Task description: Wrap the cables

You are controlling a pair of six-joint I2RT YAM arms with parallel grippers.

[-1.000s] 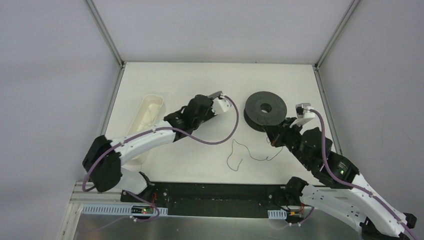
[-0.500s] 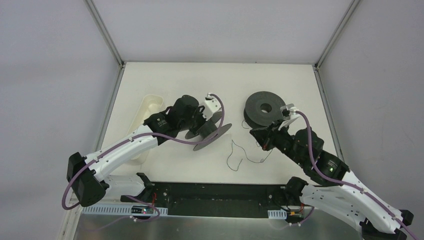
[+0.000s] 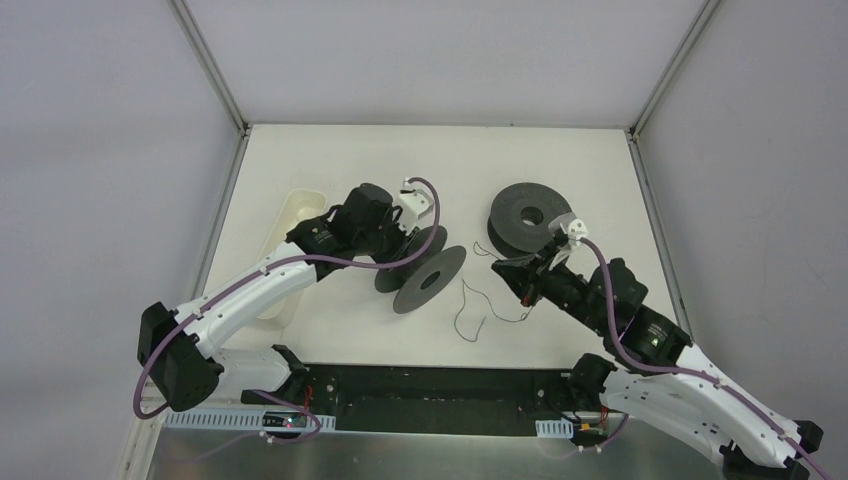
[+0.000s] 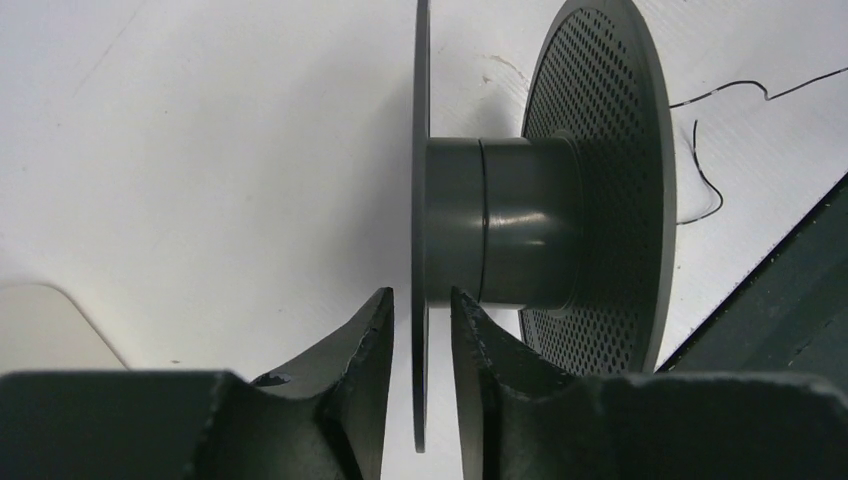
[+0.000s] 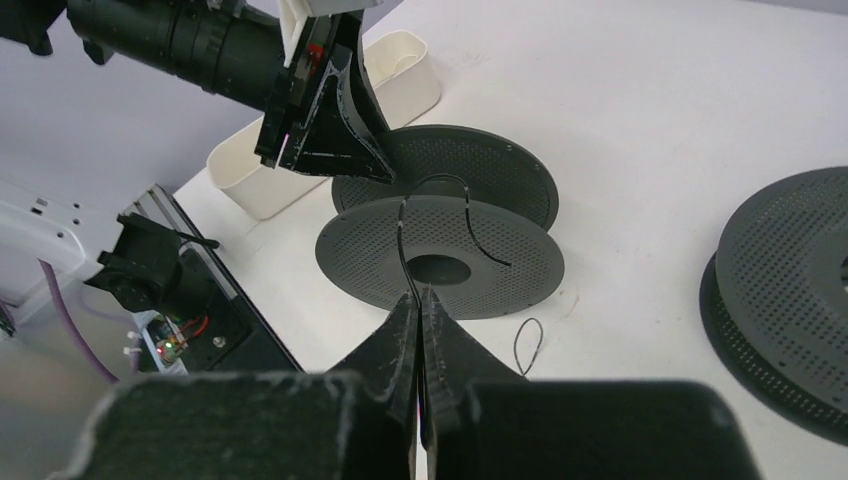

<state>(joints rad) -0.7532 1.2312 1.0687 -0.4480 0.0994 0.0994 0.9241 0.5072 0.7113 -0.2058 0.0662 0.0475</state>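
Presently, my left end effector stands slightly open, its two fingers straddling the rim of the thin flange of a dark spool. A sliver of white shows on each side of that flange, so neither finger presses on it. The spool's hub is smooth and bare, and beyond it sits a second, perforated flange, which faces my right arm. The spool sits near the middle of the table, between a white tray on the left and a second dark reel lying flat on the right, well apart from both. I cannot tell whether the spool rests on the table.

My right end effector is closed, fingertips together, and pinches the cable, a very thin dark wire. From the wrist view, the strand rises out of the fingertips, arcs over in front of the perforated flange and drops back across its face. Whether it touches the flange I cannot tell. The rest of the cable lies loose on the table in curly loops, just beside the spool on its right and below my right end effector in the overhead view, near the front edge of the table. The left wrist view shows two of its strands on the white surface past the perforated flange.
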